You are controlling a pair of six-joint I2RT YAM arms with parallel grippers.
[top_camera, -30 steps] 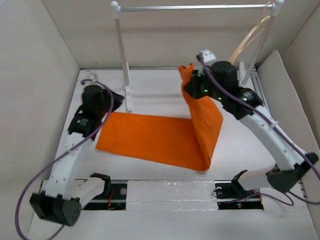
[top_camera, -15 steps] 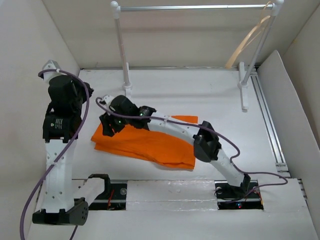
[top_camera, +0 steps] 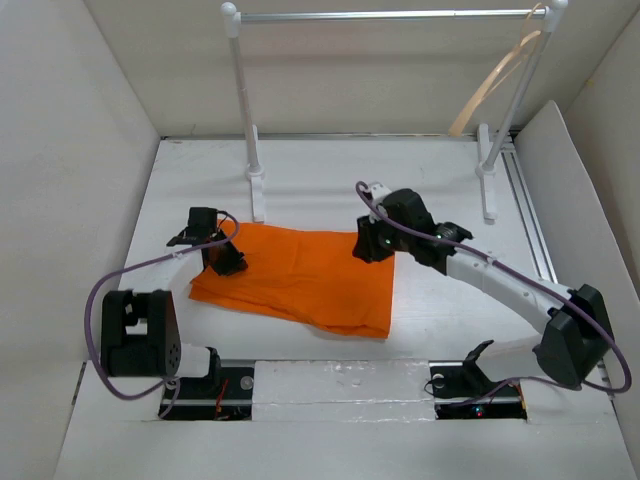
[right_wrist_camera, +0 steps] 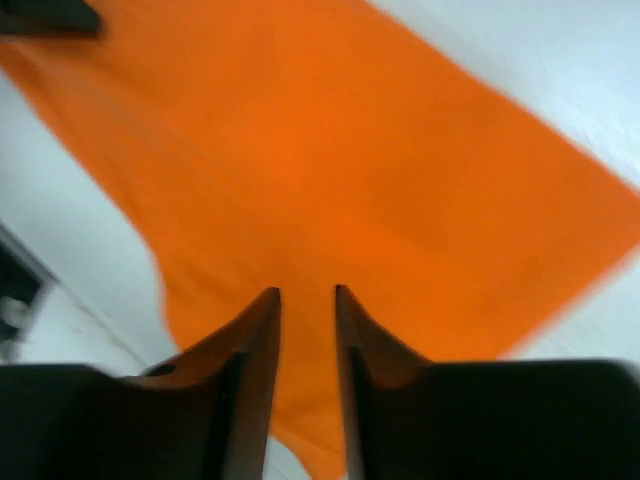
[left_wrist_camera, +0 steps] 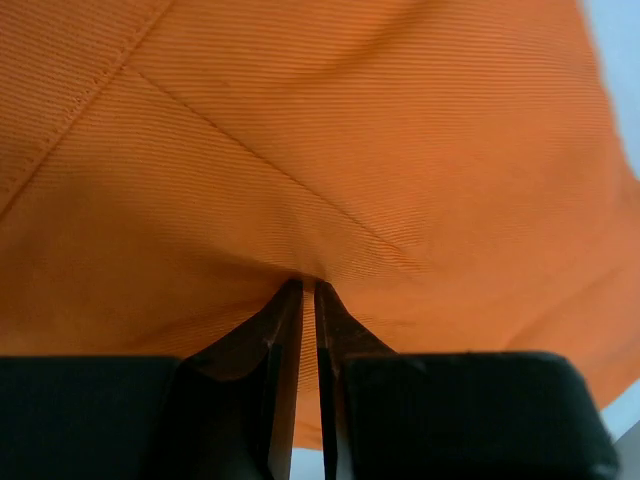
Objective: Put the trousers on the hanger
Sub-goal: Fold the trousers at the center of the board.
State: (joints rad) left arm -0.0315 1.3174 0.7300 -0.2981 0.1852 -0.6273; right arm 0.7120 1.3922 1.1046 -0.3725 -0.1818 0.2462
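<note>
White desk (top_camera: 300, 170): we find the trousers (top_camera: 300, 275) folded at its middle, the hanger (top_camera: 490, 85) well apart at the far right corner. Left gripper (left_wrist_camera: 308, 286) is just above a fold; right gripper (right_wrist_camera: 306, 292) stands narrowly spread. One-sided lifting, we judge, risks unfolding.

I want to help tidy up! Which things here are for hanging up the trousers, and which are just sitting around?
For the job: the trousers, the hanger, the rack with its silver bar, the left hand just above the cloth, the right hand above the cloth.
Just there: the purple cables, the table.
</note>
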